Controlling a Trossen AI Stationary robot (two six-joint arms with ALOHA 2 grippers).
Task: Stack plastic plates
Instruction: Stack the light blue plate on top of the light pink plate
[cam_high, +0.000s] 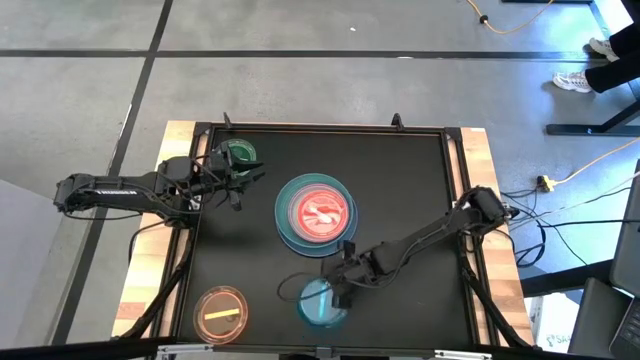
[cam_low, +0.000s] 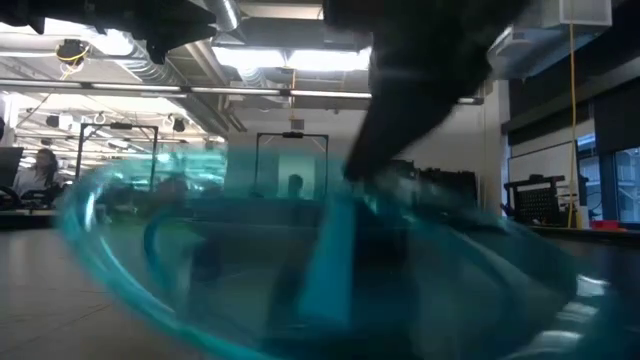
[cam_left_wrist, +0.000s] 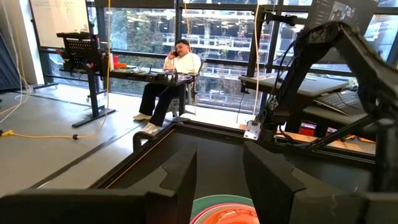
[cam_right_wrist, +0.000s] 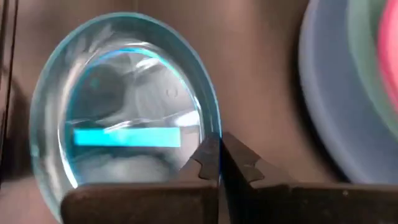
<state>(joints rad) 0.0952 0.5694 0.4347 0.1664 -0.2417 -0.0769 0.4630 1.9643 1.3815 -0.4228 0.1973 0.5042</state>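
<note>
A small translucent blue plate with a blue stripe sits near the table's near edge, and my right gripper is shut on it. In the low view the blue plate fills the picture and looks tilted. At the table's middle stands a stack: a blue plate, a teal one, and a pink one on top. A translucent green plate lies far left, and a translucent orange one near left. My left gripper hovers open beside the green plate, holding nothing. My right gripper pinches the blue plate's rim between its two fingers, on the side of the plate that faces the stack. The fingers slant down from the table's right. The plate looks tilted; I cannot tell whether its lower edge is on the table.
The table has a black top with a raised frame and wooden side boards. The stack stands close to the held plate. Free black surface lies right of the stack. A seated person is far off in the room.
</note>
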